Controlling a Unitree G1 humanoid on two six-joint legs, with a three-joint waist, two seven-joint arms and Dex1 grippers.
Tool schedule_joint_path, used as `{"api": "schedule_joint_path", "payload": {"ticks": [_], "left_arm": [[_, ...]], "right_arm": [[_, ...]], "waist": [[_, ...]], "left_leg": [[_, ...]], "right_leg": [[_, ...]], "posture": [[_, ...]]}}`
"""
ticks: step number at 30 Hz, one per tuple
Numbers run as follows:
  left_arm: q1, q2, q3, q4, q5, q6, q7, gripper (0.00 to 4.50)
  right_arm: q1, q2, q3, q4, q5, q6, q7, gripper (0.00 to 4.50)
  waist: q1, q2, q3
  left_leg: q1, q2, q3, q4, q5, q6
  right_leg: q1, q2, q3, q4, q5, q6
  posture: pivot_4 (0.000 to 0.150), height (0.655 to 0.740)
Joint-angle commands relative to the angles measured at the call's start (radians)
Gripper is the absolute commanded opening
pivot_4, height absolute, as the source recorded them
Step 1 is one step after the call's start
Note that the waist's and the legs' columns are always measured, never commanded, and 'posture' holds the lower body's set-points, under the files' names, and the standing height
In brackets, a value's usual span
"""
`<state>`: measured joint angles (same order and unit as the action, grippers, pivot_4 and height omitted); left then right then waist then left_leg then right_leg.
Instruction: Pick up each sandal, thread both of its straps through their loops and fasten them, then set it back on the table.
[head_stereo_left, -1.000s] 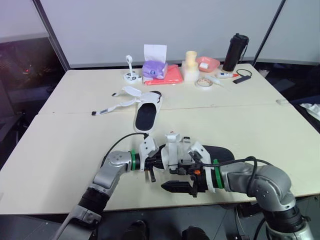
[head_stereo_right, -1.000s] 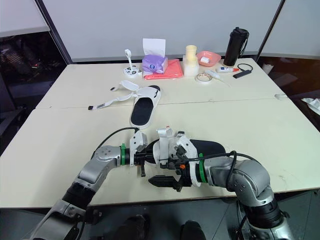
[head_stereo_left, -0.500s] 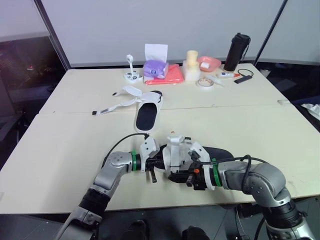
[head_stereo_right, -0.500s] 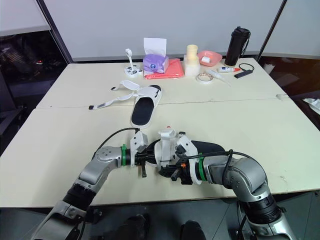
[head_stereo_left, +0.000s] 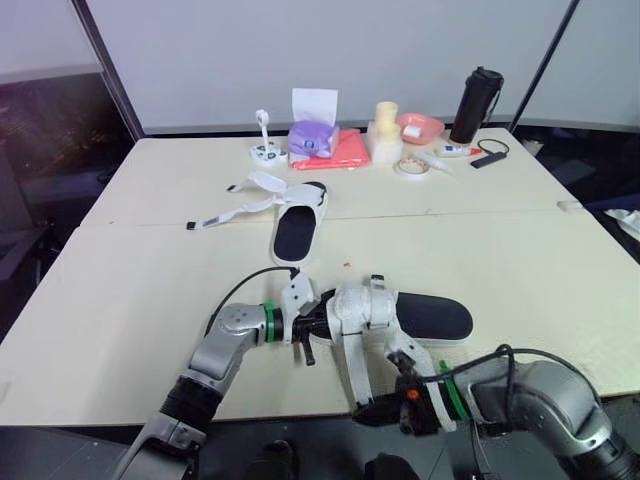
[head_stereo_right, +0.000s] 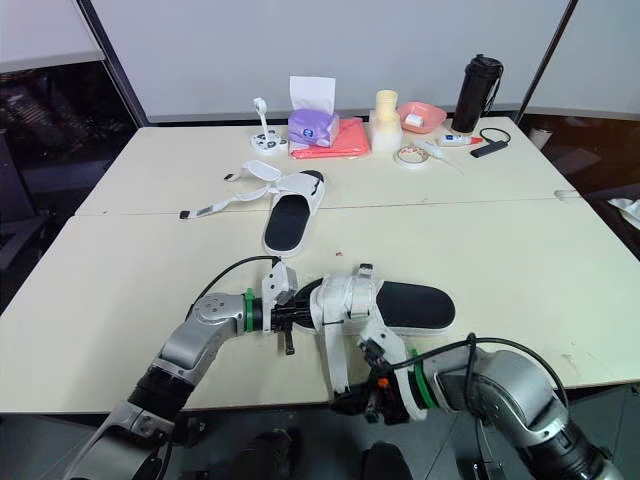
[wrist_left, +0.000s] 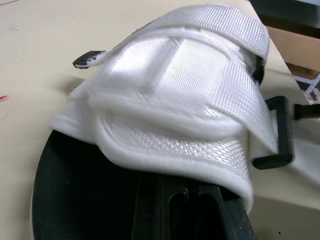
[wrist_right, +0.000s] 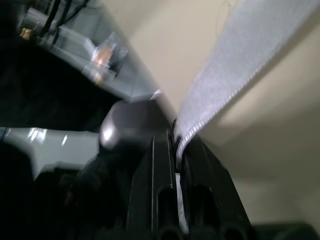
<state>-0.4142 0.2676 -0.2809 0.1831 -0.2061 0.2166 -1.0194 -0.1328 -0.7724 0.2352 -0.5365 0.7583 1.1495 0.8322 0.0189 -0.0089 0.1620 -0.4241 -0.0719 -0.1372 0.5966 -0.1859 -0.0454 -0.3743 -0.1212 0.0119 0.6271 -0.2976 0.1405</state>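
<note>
The near sandal (head_stereo_left: 425, 316) lies flat at the front edge of the table (head_stereo_left: 140, 300), insole up. At the sandal's toe end the left hand (head_stereo_left: 305, 322) is pinched narrow on it, tucked under the white upper (wrist_left: 175, 95). From there a white strap (head_stereo_left: 352, 365) runs down past the sandal (taut and straight), its end clamped in the right hand (head_stereo_left: 385, 410). A second sandal (head_stereo_left: 295, 228), straps loose, lies well beyond the first.
</note>
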Motion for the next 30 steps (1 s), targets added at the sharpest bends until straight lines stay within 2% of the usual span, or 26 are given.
{"api": "schedule_joint_path", "payload": {"ticks": [1,9,14,18,20,24,30], "left_arm": [[0.043,0.002,-0.056,0.013,0.023,0.061,-0.003,0.00],[0.071,0.024,-0.058,-0.037,0.023,0.096,-0.006,0.00],[0.059,0.027,-0.069,-0.020,0.043,0.082,-0.002,0.00],[0.046,0.025,-0.086,0.021,0.073,0.038,0.006,0.00],[0.042,0.023,-0.091,0.035,0.079,0.023,0.007,0.00],[0.032,0.011,-0.089,0.052,0.079,0.008,0.013,0.00],[0.028,0.012,-0.082,0.060,0.075,-0.002,0.022,0.00]], "right_arm": [[0.017,-0.059,0.035,-0.048,-0.002,-0.059,0.096,0.04],[-0.005,-0.130,0.041,-0.140,-0.018,-0.155,0.162,0.04],[-0.174,-0.132,-0.102,-0.173,0.097,-0.113,0.153,0.04],[-0.312,-0.113,-0.129,-0.118,0.121,-0.083,0.141,0.04],[-0.382,-0.071,-0.121,-0.053,0.099,-0.078,0.110,0.04],[-0.515,0.008,-0.001,0.154,-0.092,-0.135,0.037,0.04],[-0.525,0.038,0.096,0.292,-0.234,-0.226,0.053,0.04]], "waist": [[0.000,0.000,0.000],[0.000,0.000,0.000],[-0.005,0.000,0.000],[0.003,-0.001,0.001],[0.004,0.000,0.001],[0.014,0.000,0.001],[0.021,0.000,0.001]], "left_leg": [[0.000,0.000,0.000,0.000,0.000,0.000],[-0.001,0.000,-0.001,0.000,-0.003,0.004],[-0.001,0.000,-0.001,0.000,-0.004,0.004],[-0.001,0.000,-0.001,0.000,-0.003,0.004],[-0.002,0.000,-0.002,0.000,-0.004,0.004],[-0.002,-0.001,-0.002,0.000,-0.003,0.004],[-0.001,-0.001,-0.001,0.001,-0.003,0.004]], "right_leg": [[0.000,0.000,0.000,-0.001,0.000,0.000],[0.000,-0.001,-0.001,-0.002,0.000,0.005],[0.000,-0.001,0.000,-0.003,0.000,0.005],[0.001,-0.001,-0.002,-0.004,0.000,0.005],[0.001,-0.001,-0.003,-0.006,0.000,0.005],[0.000,-0.002,-0.002,-0.006,0.001,0.003],[0.000,-0.001,-0.002,-0.006,0.001,0.003]], "posture": [[0.150,0.7400],[0.150,0.7400],[0.150,0.7400],[0.150,0.7400],[0.150,0.7400],[0.150,0.7400],[0.150,0.7400]]}}
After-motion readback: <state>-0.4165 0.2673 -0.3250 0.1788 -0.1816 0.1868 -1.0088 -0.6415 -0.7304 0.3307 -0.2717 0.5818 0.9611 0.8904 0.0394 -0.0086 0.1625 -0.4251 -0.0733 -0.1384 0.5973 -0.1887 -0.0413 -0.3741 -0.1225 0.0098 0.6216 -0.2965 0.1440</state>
